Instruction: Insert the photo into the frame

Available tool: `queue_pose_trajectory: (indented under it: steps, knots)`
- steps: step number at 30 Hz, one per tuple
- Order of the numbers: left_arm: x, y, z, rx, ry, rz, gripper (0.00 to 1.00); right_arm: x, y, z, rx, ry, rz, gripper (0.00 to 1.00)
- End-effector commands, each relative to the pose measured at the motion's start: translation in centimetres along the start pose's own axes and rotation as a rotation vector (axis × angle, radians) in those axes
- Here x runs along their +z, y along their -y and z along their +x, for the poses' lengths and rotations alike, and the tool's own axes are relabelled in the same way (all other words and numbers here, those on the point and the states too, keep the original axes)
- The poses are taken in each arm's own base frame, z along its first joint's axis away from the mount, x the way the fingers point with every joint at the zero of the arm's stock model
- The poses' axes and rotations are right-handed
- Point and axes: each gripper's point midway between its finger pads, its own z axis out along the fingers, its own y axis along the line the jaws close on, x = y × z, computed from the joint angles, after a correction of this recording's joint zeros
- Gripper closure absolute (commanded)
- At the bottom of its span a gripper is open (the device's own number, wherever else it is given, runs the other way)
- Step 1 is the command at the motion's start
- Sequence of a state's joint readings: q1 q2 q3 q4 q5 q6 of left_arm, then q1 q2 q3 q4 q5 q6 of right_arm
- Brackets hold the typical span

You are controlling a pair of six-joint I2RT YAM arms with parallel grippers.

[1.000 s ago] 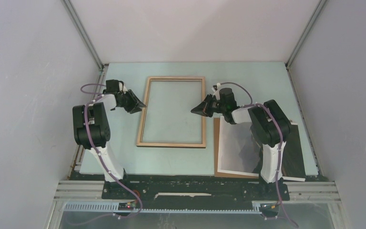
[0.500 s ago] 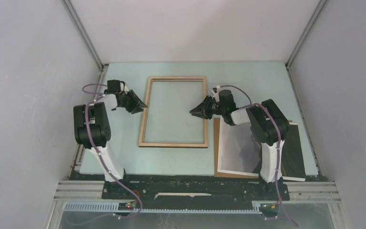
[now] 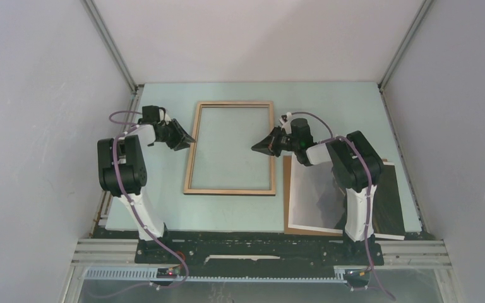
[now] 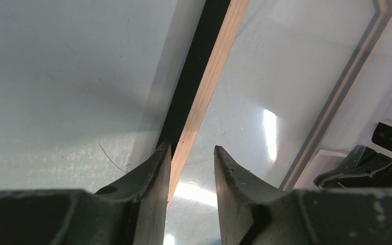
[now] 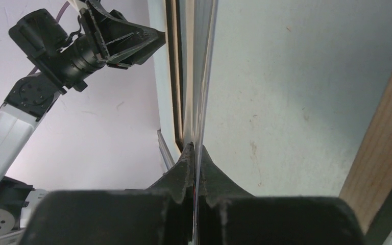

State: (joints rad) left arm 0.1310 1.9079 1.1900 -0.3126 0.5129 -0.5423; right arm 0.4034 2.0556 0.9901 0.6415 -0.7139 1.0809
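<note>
A: Where does the frame [image 3: 228, 190] lie?
B: Flat on the table [image 3: 328, 104], wood side up, between the two arms.
A: And the left gripper [image 3: 190, 140]?
B: At the frame's left rim, fingers [image 4: 153, 173] parted and released; in the wrist view the rim runs up to one tip.
A: The right gripper [image 3: 255, 147]?
B: Clenched on the edge of a thin clear sheet, tips over the pane [image 3: 230, 145] just inside the right rim.
A: The photo [image 3: 312, 192]?
B: On the board [image 3: 287, 189], near right, partly under the right arm, just beside the frame.
</note>
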Motion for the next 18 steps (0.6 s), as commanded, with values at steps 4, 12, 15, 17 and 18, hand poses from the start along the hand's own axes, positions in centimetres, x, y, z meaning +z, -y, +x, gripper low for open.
queue_pose_trajectory:
  steps: [4, 12, 15, 17, 18]
  knots:
    - [0.4, 0.6, 1.7, -0.004, -0.055, 0.040, 0.63, -0.7, -4.0, -0.6, -0.040, -0.017, -0.158, 1.00]
    - [0.4, 0.6, 1.7, -0.006, -0.056, 0.042, 0.63, -1.1, -5.6, -0.4, -0.045, -0.024, -0.221, 1.00]
    - [0.4, 0.6, 1.8, -0.006, -0.057, 0.042, 0.64, -1.5, -5.9, -0.4, -0.051, -0.020, -0.229, 1.00]
    - [0.4, 0.7, 1.7, -0.005, -0.057, 0.044, 0.64, -1.6, -6.3, -0.4, -0.056, -0.020, -0.238, 1.00]
    - [0.4, 0.6, 1.7, -0.006, -0.057, 0.045, 0.64, -1.7, -6.4, -0.4, -0.058, -0.020, -0.246, 1.00]
